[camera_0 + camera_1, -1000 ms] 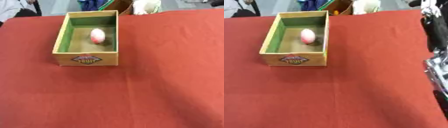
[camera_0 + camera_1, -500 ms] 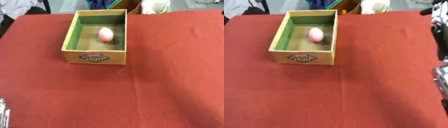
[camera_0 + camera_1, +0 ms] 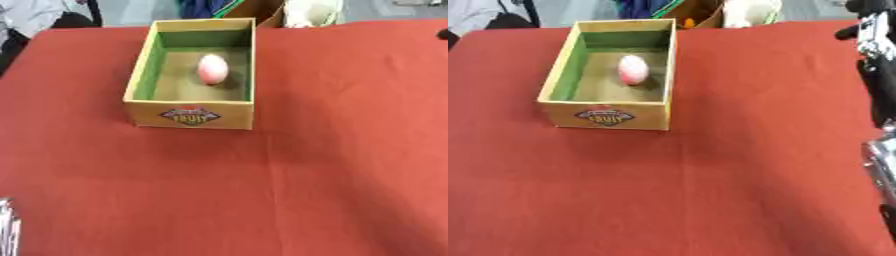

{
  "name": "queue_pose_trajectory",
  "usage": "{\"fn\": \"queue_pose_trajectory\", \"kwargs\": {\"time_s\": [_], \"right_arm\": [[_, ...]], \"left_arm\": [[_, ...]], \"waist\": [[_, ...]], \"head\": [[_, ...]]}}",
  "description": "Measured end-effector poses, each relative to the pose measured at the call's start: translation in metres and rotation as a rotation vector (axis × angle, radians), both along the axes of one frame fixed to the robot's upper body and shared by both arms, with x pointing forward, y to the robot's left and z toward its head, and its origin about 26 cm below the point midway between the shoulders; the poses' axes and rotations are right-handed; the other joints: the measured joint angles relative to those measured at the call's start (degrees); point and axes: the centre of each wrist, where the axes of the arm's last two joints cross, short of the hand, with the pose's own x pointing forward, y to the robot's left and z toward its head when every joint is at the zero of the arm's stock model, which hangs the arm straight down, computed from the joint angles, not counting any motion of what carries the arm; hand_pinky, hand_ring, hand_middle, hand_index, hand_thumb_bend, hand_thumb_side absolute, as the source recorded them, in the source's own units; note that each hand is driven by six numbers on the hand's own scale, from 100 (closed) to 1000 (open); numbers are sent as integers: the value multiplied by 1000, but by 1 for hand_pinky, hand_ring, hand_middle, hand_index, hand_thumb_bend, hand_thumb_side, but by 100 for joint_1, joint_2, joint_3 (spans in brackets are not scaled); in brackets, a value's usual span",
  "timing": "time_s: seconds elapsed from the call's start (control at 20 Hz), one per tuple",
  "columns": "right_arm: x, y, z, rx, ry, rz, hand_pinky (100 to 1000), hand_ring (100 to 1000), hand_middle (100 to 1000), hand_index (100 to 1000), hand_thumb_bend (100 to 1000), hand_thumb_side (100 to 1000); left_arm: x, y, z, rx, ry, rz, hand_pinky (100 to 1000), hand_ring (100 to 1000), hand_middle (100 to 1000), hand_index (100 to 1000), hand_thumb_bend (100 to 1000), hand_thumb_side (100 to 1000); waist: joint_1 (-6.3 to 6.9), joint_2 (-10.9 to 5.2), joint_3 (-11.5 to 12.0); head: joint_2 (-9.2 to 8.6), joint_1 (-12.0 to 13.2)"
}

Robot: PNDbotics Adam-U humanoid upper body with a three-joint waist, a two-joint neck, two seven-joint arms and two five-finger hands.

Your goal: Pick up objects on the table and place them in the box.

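— what of the robot's body is showing?

— very little. the right arm point(image 3: 878, 75) is running down the right edge of the right eye view, black at the top, with a silver joint point(image 3: 881, 155) lower down. in the left eye view only a dark tip of it is peeking in at the right edge.

— and the right hand?

— the black part at the upper right corner may be the hand, but its fingers are not showing clearly enough to tell their pose.

— the left side?

— a sliver of silver metal point(image 3: 7, 230) is sitting at the lower left corner of the left eye view. which part of the left arm it is, i cannot tell.
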Motion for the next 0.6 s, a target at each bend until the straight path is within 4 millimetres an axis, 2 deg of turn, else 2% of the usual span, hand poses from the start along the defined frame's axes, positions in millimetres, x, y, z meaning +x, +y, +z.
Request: {"fn": "queue_pose_trajectory", "kwargs": {"time_s": [0.6], "right_arm": [[-1,2,-7,-14,72,-20,510,677,595,764,100,542]], "left_arm": [[1,0,2,1,-14,1,597,517,471,634,100,679]], "waist": [[-9,-17,8]], "head": [[-7,-34]]}}
